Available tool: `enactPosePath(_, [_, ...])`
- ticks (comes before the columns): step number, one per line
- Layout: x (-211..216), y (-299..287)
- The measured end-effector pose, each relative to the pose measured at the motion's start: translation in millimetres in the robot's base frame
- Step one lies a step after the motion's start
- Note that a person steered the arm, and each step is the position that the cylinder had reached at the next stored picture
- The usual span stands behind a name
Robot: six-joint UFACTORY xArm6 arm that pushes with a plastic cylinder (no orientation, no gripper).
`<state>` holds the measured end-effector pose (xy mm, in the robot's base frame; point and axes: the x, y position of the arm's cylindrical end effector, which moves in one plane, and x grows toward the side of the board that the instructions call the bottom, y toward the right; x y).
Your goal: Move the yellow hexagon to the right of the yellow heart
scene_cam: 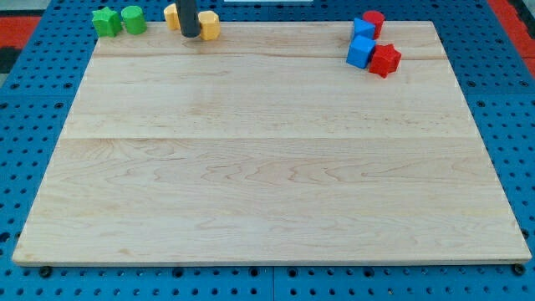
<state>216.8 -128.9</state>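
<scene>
Two yellow blocks sit at the view's top edge of the wooden board. One yellow block (171, 16) is left of my rod, the other yellow block (209, 25) is right of it. The left one is partly hidden by the rod, but the right one is plainly the hexagon, so the left one is the heart. My tip (190, 35) stands between them, touching or almost touching both.
Two green blocks (105, 22) (133, 19) lie at the top left. At the top right sit two blue blocks (364, 28) (360, 53), a red cylinder (374, 20) and a red star (384, 60). Blue pegboard surrounds the wooden board (267, 184).
</scene>
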Motion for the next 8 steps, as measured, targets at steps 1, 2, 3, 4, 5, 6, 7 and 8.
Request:
enactPosePath(1, [-2.6,0.0])
enactPosePath(2, [-3.3,2.4])
enactPosePath(3, [-3.3,10.0])
enactPosePath(4, [-3.2,19.5])
enactPosePath(5, [-3.2,27.7])
enactPosePath(6, [-4.3,28.3])
enactPosePath(7, [-9.1,30.4])
enactPosePath(8, [-9.3,33.0])
